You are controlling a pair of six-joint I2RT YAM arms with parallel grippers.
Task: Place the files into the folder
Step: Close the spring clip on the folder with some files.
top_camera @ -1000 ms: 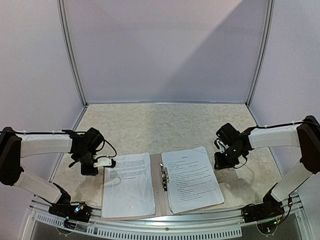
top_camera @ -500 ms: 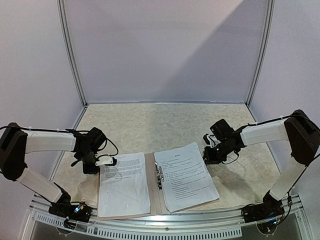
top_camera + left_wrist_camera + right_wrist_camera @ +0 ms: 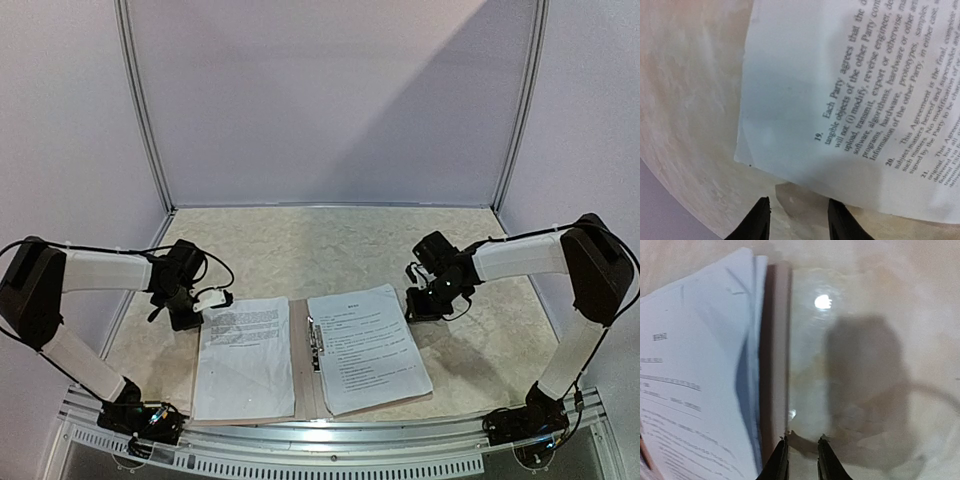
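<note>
The tan folder (image 3: 300,372) lies open at the near middle of the table, with a metal clip (image 3: 318,345) on its spine. One stack of files (image 3: 245,358) lies on its left leaf and another stack (image 3: 366,345) on its right leaf. My left gripper (image 3: 214,298) is open and empty at the far left corner of the left stack. The left wrist view shows that paper corner (image 3: 840,90) and the folder corner (image 3: 800,200) under it. My right gripper (image 3: 412,308) is narrowly open and empty. Its left finger (image 3: 780,460) touches the folder's right edge (image 3: 777,340), beside the papers (image 3: 690,380).
The marbled beige table (image 3: 330,245) is enclosed by pale walls at the back and both sides. A metal rail (image 3: 320,455) runs along the near edge, close to the folder's front edge.
The folder with its papers has slid to the left. My right gripper has moved left along with the folder's right edge. My left gripper has drawn back toward the far left corner.
</note>
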